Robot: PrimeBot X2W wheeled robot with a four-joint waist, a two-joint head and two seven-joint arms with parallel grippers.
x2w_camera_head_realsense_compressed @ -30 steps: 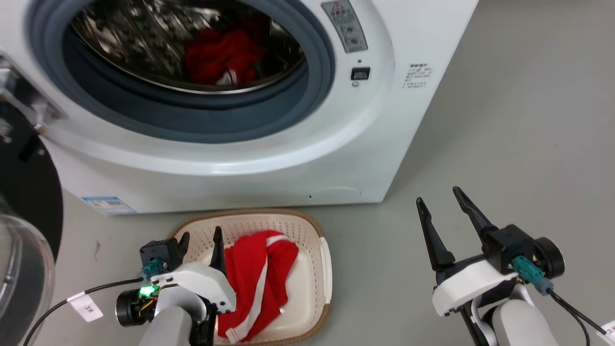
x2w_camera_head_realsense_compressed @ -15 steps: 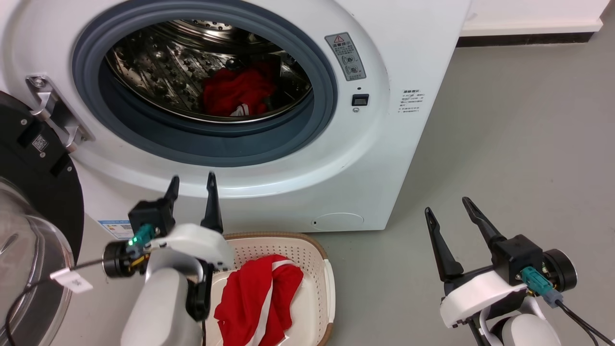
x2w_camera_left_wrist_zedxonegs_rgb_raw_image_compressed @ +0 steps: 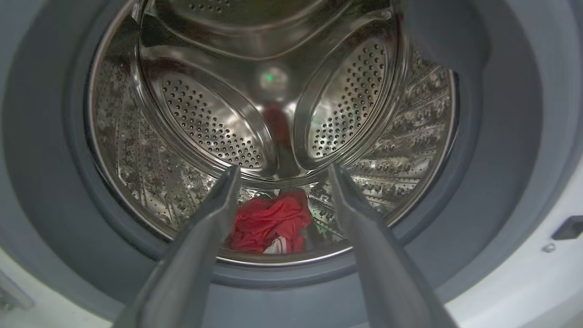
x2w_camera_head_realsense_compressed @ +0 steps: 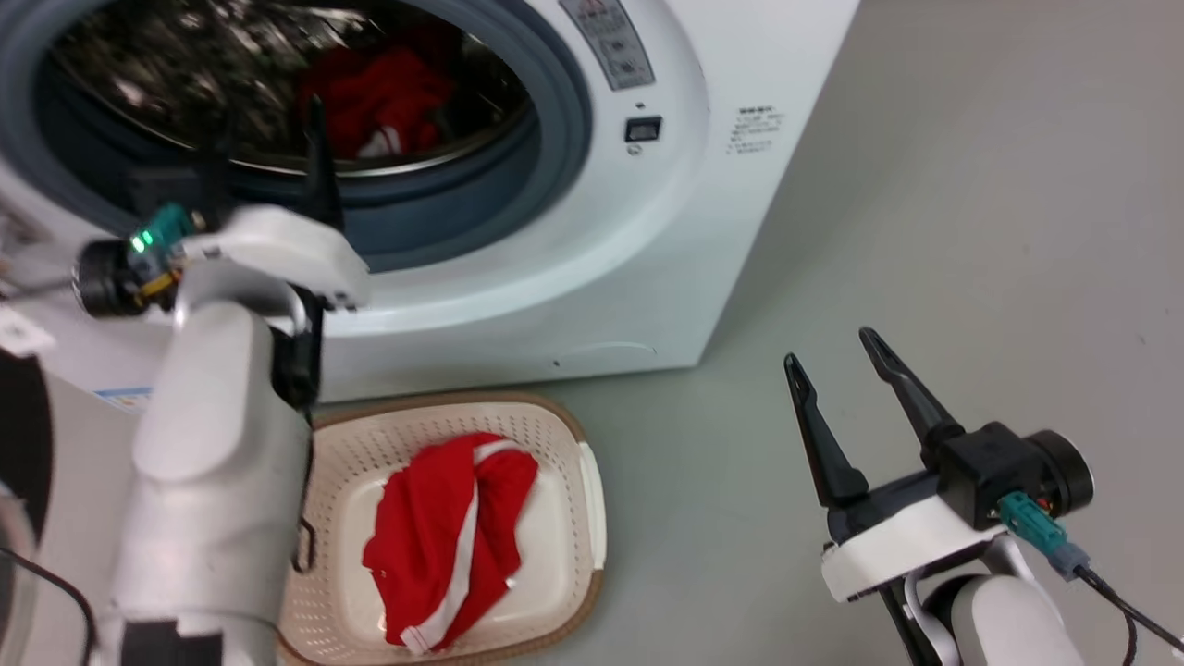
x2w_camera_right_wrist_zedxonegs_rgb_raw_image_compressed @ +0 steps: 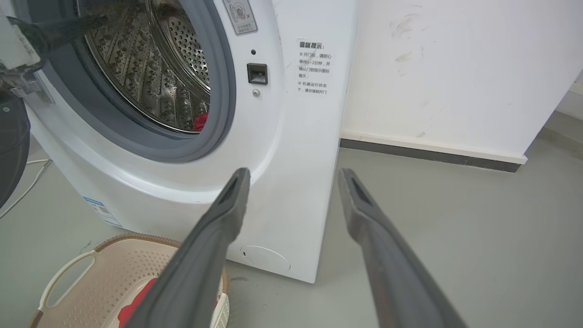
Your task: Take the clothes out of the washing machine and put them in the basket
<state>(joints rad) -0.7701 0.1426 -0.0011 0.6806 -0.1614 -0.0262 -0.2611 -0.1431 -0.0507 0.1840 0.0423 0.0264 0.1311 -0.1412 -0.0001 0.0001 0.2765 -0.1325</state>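
Roughly half done, by my read. One red garment (x2w_camera_head_realsense_compressed: 449,541) lies crumpled in the basket (x2w_camera_head_realsense_compressed: 444,403), white stripe showing. A second garment (x2w_camera_left_wrist_zedxonegs_rgb_raw_image_compressed: 268,223) sits at the bottom front of the drum (x2w_camera_left_wrist_zedxonegs_rgb_raw_image_compressed: 205,118), inside the washer (x2w_camera_head_realsense_compressed: 647,277). So one fetch and one drop are left.

Left gripper (x2w_camera_left_wrist_zedxonegs_rgb_raw_image_compressed: 283,171) is at the porthole, fingers spread with nothing between them, aimed at that garment but short of it. Right gripper (x2w_camera_head_realsense_compressed: 830,350) hangs over the floor (x2w_camera_head_realsense_compressed: 971,185) beside the basket, also spread and empty.

Materials:
- Garments: soft limp cloth, bunched in folds.
- Drum: shiny perforated steel with raised ribs.
- Seal (x2w_camera_left_wrist_zedxonegs_rgb_raw_image_compressed: 41,136): matte grey rubber, a thick ring.
- Basket: cream perforated plastic, rounded rectangle, brown woven-look rim, side handle (x2w_camera_head_realsense_compressed: 593,504).
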